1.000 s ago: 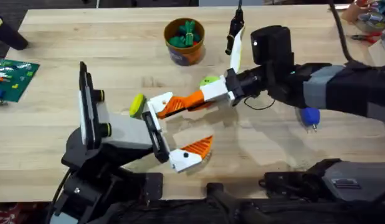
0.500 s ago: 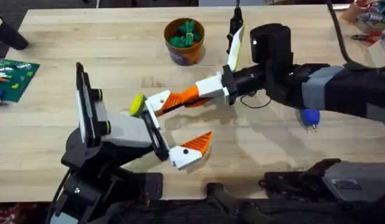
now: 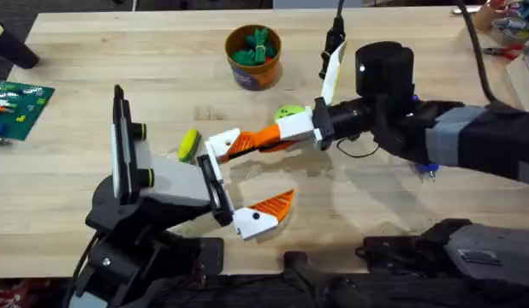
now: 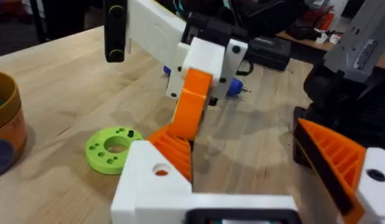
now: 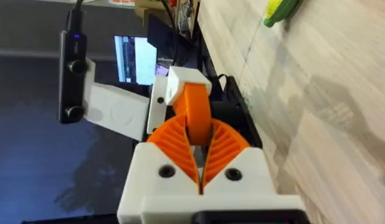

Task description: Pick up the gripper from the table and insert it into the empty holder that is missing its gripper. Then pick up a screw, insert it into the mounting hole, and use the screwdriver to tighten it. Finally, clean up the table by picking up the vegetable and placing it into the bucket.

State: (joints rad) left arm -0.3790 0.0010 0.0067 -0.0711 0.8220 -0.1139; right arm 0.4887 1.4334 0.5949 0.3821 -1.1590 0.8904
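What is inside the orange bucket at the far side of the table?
The bucket holds green items, their tops rising to about its rim. Whatever lies beneath them, and the bucket's floor, is covered. In the left wrist view a sliver of green shows past the bucket's wall.

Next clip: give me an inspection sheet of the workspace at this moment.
Surface: wooden table, no spills seen.
Job's things: gripper at the holder rail's far end, seating unclear; screwdriver lying behind the right arm; bucket holds a green item.
Clutter: lime disc; yellow-green piece; green board.
Grippers: right gripper shut on the gripper; left gripper open, one finger mounted.
Cables: black loop beside right gripper.
Surroundings: tools at far right corner.
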